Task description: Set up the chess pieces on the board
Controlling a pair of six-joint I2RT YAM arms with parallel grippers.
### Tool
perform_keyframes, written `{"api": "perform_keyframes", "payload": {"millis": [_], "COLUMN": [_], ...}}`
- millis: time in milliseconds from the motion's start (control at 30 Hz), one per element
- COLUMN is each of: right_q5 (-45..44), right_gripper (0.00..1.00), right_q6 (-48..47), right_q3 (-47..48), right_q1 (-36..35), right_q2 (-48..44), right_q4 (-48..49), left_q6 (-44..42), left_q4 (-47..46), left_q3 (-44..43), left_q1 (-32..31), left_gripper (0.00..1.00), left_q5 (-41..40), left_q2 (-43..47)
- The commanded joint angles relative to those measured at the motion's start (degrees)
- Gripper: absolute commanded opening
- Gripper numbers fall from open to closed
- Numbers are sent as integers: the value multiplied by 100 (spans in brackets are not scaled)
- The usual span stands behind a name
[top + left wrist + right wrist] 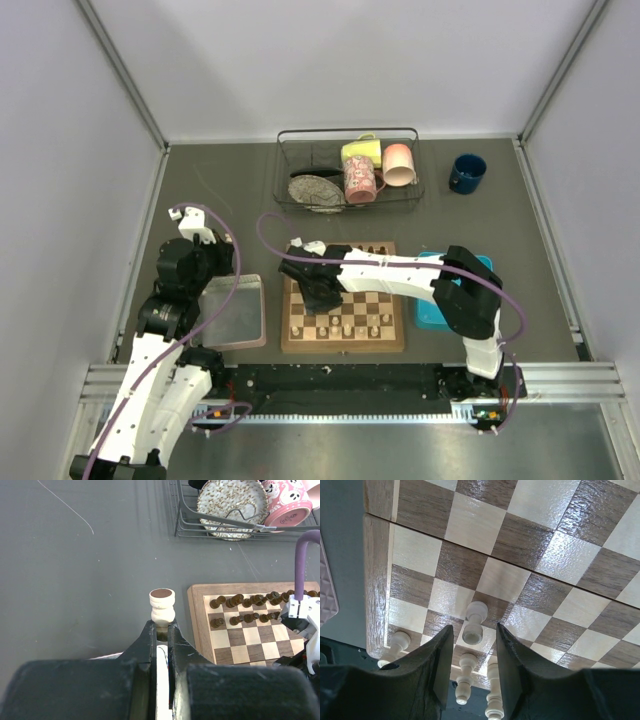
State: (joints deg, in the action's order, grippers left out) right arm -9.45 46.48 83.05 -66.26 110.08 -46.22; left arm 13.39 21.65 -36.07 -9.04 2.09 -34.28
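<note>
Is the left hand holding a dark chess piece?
No, the piece pinched in the left hand is pale cream.

You have the board (pixel 343 297) lying flat, with dark brown pieces (pixel 345 250) ranked along its 12 o'clock edge, cream pieces (pixel 345 325) along its 6 o'clock edge, and one cream piece (pixel 162 606), dark end up, off its 9 o'clock side.

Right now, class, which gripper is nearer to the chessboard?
Right. The right gripper hangs open over the chessboard's left-hand squares. The left gripper, clamping a cream chess piece, is beyond the board's left edge.
</note>
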Motion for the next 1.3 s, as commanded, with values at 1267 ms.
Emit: {"api": "perform_keyframes", "payload": {"millis": [1267], "right_q5": [5], "right_gripper": [43], "right_q6": [-324], "right_q3": [-87], "right_q1": [280], "right_q2": [-480], "right_q4": [508], "left_q6": [-29], "left_q4": [-117], "left_q3": [-40], "left_q1": [25], "left_gripper": [0], "left_q5": [72], "left_q2": [18]}}
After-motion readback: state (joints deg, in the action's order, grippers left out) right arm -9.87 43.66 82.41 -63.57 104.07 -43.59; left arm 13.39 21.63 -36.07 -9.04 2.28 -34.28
